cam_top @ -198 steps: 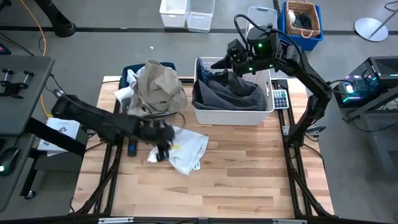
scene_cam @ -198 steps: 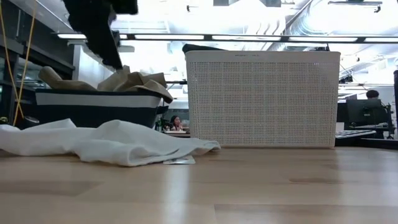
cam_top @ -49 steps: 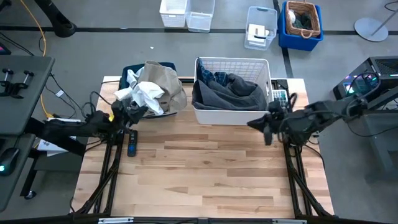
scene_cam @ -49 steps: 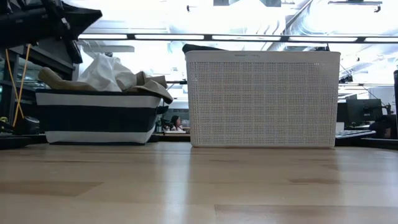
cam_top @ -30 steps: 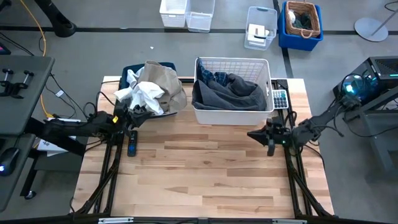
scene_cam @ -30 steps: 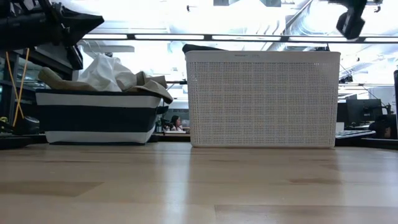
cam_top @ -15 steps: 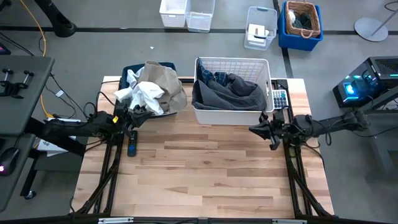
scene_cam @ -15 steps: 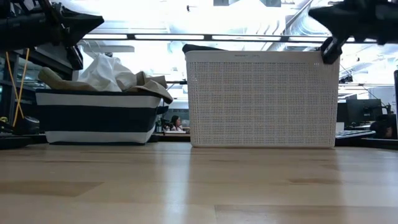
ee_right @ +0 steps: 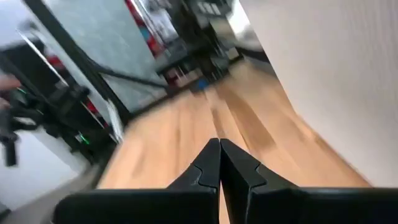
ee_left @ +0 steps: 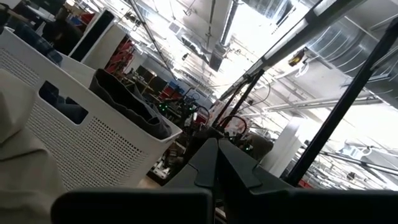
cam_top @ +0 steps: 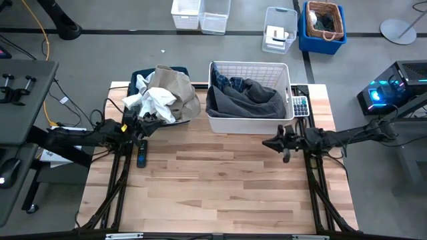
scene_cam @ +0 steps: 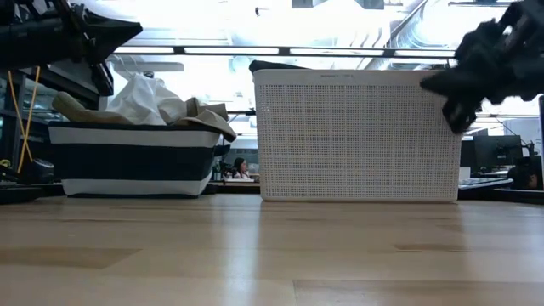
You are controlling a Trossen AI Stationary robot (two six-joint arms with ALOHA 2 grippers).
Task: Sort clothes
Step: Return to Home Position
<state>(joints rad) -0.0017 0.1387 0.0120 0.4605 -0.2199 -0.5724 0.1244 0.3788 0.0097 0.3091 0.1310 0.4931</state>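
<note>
The tan khaki fabric garment and crumpled white garments are piled in the navy fabric bin at eleven o'clock on the light wooden table. The dark grey garment and blue-white plaid shirt are contained in the white slatted plastic basket at one o'clock. The left gripper is seen at nine o'clock and the right gripper at three o'clock, each with fingers pressed together.
</note>
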